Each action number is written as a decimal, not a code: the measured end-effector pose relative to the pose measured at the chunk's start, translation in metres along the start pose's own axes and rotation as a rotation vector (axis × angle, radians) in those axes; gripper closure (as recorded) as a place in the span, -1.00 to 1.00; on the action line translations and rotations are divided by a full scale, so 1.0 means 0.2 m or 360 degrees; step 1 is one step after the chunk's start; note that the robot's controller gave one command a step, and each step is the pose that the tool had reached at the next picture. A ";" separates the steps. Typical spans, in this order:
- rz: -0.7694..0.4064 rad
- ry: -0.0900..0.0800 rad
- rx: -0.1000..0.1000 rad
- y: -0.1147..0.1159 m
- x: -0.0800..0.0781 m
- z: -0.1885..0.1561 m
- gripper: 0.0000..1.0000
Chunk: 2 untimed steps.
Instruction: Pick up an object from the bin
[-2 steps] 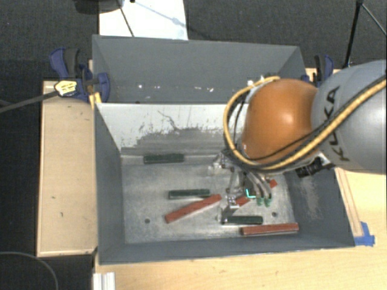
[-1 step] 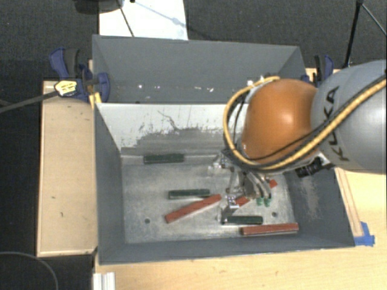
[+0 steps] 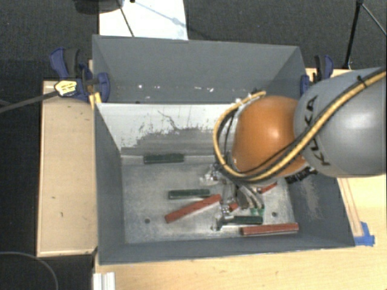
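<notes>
My gripper is low over the bin floor at the middle right, under the orange cover. It stands at the right end of a red-brown bar that lies slanted on the floor. A short dark green bar lies just to its right, with a red bar lying flat in front of that, near the front wall. Another dark green bar lies to the left of the gripper, just above the red-brown one.
A third dark green bar lies along the foot of the back wall at the left. The arm and its cover hang over the right half of the bin and hide the floor there.
</notes>
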<state>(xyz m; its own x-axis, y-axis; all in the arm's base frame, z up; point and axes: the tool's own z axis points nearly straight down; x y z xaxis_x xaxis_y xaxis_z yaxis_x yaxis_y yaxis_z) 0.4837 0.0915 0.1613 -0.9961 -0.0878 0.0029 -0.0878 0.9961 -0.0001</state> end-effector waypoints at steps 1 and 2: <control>-0.0181 -0.0024 -0.0005 0.17 -0.10 0.43 1.00; -0.0178 -0.0024 -0.0005 0.17 -0.10 0.43 1.00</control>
<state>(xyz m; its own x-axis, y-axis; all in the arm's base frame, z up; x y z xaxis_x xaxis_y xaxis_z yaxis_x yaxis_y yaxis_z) 0.4994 0.1271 0.0745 -0.9801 -0.1983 -0.0122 -0.1983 0.9801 0.0028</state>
